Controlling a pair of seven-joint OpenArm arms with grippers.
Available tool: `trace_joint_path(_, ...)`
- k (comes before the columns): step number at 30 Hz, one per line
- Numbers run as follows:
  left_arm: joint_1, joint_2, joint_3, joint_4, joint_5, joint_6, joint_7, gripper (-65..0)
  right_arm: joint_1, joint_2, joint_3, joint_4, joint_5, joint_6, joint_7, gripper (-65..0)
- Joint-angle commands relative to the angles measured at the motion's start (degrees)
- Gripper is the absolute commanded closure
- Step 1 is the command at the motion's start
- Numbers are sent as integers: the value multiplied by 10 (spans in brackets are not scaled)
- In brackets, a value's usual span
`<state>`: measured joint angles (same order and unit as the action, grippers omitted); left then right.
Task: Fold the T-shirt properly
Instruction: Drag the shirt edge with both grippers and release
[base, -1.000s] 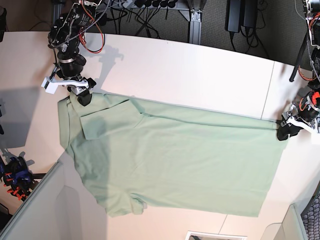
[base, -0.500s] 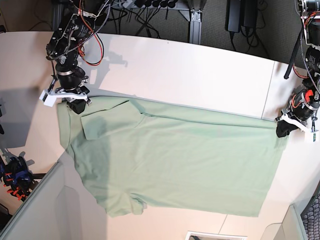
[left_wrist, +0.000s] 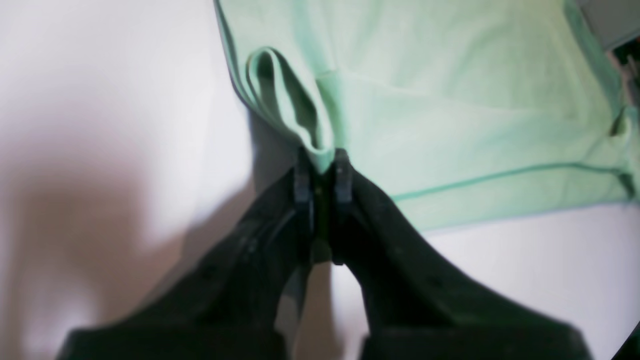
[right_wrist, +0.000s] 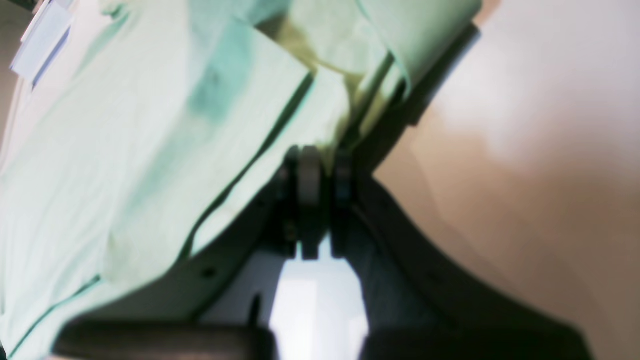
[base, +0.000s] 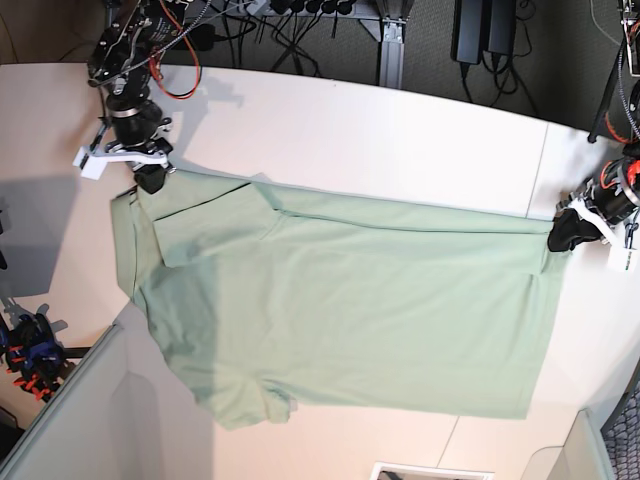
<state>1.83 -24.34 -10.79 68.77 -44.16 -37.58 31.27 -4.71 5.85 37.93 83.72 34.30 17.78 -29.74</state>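
Observation:
The pale mint-green T-shirt (base: 350, 300) lies spread flat across the white table (base: 380, 140), collar end toward the left of the base view. My right gripper (base: 150, 178) is shut on the shirt's far corner by the collar and shoulder; the right wrist view shows its fingers (right_wrist: 310, 175) pinching a bunched fold of T-shirt (right_wrist: 125, 150). On the other side, my left gripper (base: 562, 237) is shut on the far hem corner. In the left wrist view its fingertips (left_wrist: 301, 175) clamp a small loop of the T-shirt (left_wrist: 450, 115).
Cables and power bricks (base: 300, 20) hang behind the table's back edge. A seam (base: 540, 170) crosses the table at the right. Orange-and-black clamps (base: 30, 355) sit at the left edge beside a grey partition (base: 70, 430).
Both grippers have closed on the shirt's far edge and drawn it back across the table. That edge now runs taut between them.

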Motion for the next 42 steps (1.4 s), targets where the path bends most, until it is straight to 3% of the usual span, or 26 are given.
trace_joint_path(1, 5, -14, -2, 20, -2, -7, 3, 0, -2, 8, 5, 23, 11, 5, 10, 0)
trace_joint_path(10, 103, -36, -7, 139, 3, -9, 9, 0, -109, 8, 5, 116, 24, 5, -4, 0)
trace_joint_path(19, 167, -36, -40, 192, 3, -9, 11, 0, -201, 8, 7, 184, 24, 5, -4, 0)
trace_joint_path(30, 176, -36, -40, 198, 3, -8, 16, 0, -255, 8, 7, 198, 24, 5, -5, 0)
trace_joint_path(42, 233, -36, -47, 273, 5, -9, 16, 0, -256, 8, 7, 198, 22, 5, -5, 0)
